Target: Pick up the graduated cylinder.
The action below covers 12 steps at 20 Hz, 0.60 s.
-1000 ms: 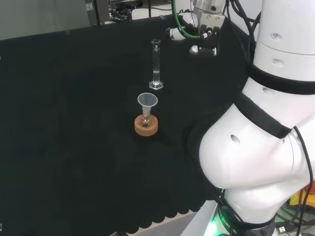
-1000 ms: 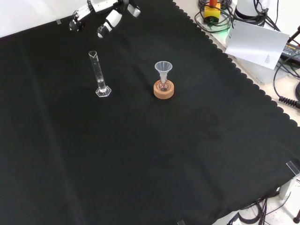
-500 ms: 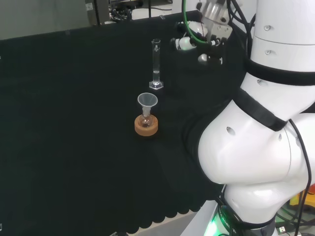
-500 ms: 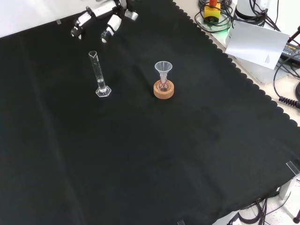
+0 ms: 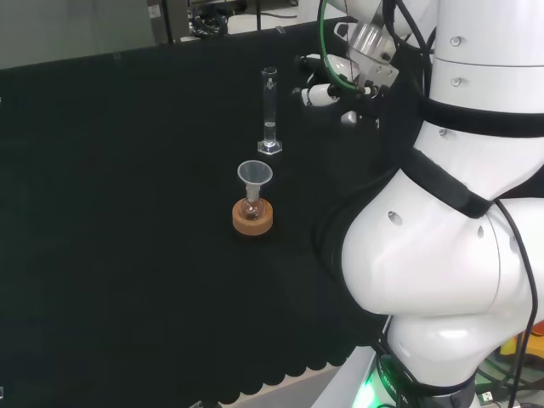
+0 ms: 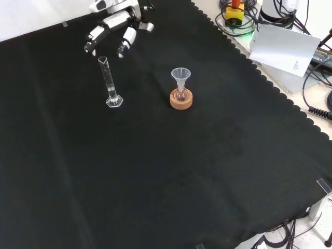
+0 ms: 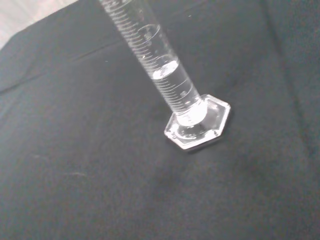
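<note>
A clear graduated cylinder stands upright on its hexagonal foot on the black cloth. A little clear liquid sits at its bottom, plain in the wrist view on the cylinder. The black and white hand hovers just to the right of the cylinder's top in the head view, and just behind and above it in the front view. Its fingers are spread and relaxed, apart from the glass, with nothing between them.
A small round flask with a clear funnel in its neck sits on a cork ring nearer the arm's base. The arm's white links rise at the right of the head view. Cables and a paper sheet lie off the cloth.
The hand has come down and moved closer to the cylinder's top over the last second. The cylinder and the flask have not moved.
</note>
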Tool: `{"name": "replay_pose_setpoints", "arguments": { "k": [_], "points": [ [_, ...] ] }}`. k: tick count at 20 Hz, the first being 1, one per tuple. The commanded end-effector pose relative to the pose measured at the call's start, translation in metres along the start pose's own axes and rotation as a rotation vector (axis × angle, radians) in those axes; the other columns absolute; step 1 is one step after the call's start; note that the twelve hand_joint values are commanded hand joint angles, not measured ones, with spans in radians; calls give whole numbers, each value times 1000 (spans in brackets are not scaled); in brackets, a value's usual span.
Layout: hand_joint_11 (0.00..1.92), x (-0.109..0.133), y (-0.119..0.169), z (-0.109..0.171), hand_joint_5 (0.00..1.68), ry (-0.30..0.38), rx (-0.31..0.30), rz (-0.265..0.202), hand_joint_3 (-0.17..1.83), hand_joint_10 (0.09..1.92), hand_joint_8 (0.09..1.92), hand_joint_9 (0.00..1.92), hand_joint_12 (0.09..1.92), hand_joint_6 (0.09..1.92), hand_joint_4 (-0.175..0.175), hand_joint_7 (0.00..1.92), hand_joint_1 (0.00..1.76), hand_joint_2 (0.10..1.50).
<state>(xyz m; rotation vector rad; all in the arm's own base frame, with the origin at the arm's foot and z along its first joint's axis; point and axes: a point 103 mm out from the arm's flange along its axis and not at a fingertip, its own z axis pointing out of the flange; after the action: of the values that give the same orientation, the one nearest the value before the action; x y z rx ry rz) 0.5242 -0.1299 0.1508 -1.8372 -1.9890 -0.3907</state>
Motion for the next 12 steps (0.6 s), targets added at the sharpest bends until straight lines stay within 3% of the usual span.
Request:
{"name": "replay_pose_setpoints", "arguments": {
  "k": [1, 6, 12],
  "points": [
    [247, 5, 15, 17, 321, 67, -7, -55, -175, 629, 669, 520, 1350, 87, -56, 301, 825, 1023],
    [257, 5, 24, 28, 342, 150, -21, -87, -175, 613, 658, 507, 1344, 87, -56, 288, 865, 1018],
    [291, 7, 30, 38, 403, 203, -62, -126, -175, 608, 665, 551, 1326, 87, -60, 368, 880, 1006]
  ]
}}
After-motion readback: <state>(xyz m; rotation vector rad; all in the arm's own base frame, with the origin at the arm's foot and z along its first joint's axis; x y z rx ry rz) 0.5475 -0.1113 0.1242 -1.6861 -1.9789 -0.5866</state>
